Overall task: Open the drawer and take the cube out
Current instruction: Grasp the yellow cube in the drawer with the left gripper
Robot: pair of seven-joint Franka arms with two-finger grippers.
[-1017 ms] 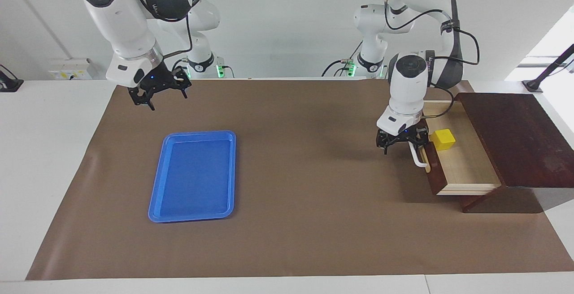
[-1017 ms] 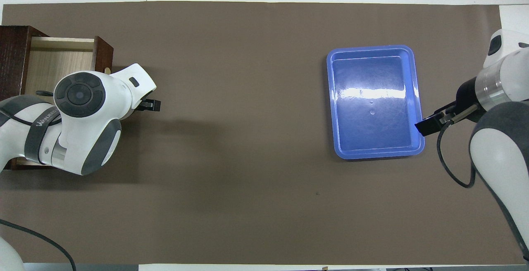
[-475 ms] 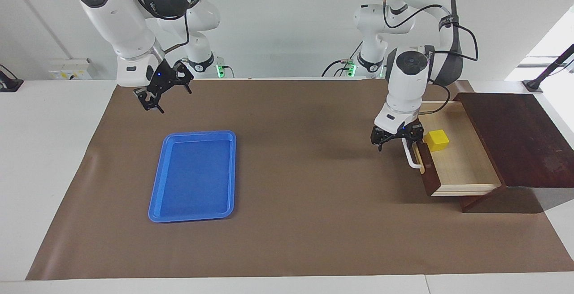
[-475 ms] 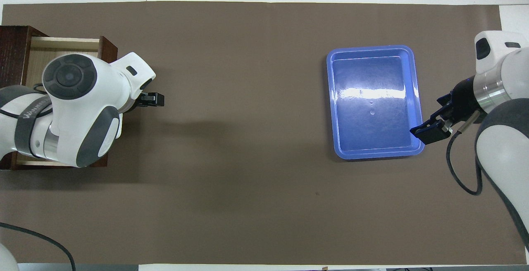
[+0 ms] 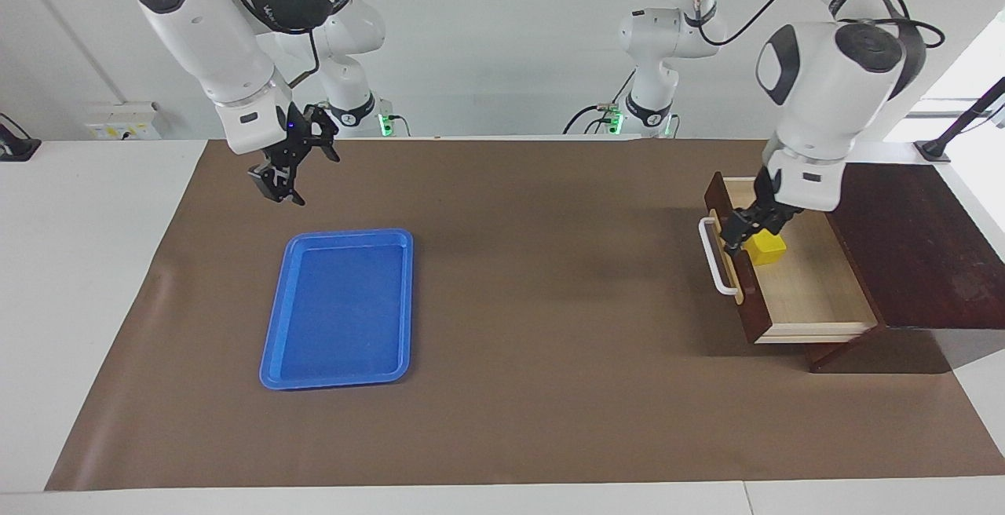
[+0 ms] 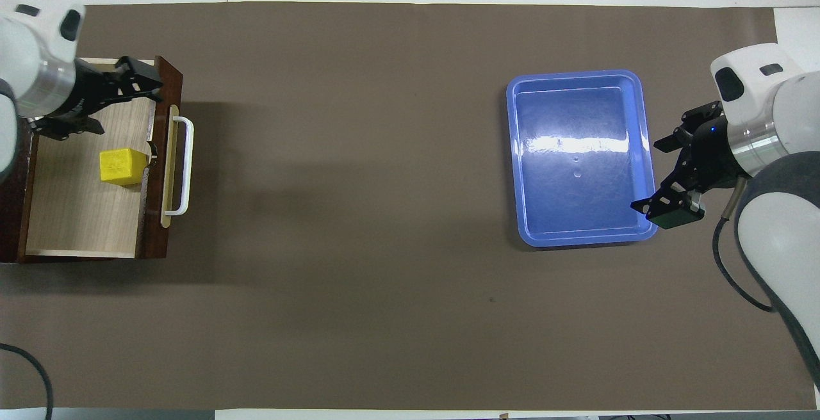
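The dark wooden drawer (image 5: 746,299) (image 6: 157,234) stands pulled open by its white bar handle (image 5: 716,260) (image 6: 182,164), showing a pale interior. The yellow cube (image 5: 769,250) (image 6: 122,166) sits inside, close to the drawer front. My left gripper (image 5: 752,226) (image 6: 122,107) hangs open over the drawer's interior, tilted, well above the cube and holding nothing. My right gripper (image 5: 294,173) (image 6: 650,177) waits open and empty in the air, over the mat at the edge of the blue tray.
A flat blue tray (image 5: 338,303) (image 6: 576,151) lies on the brown mat (image 5: 534,342) toward the right arm's end. The dark wooden box (image 5: 903,240) that houses the drawer sits at the left arm's end of the table.
The left gripper has left the handle, risen and swung over the drawer's interior above the cube. The drawer slid out a little more. The right gripper turned and shifted slightly toward the tray.
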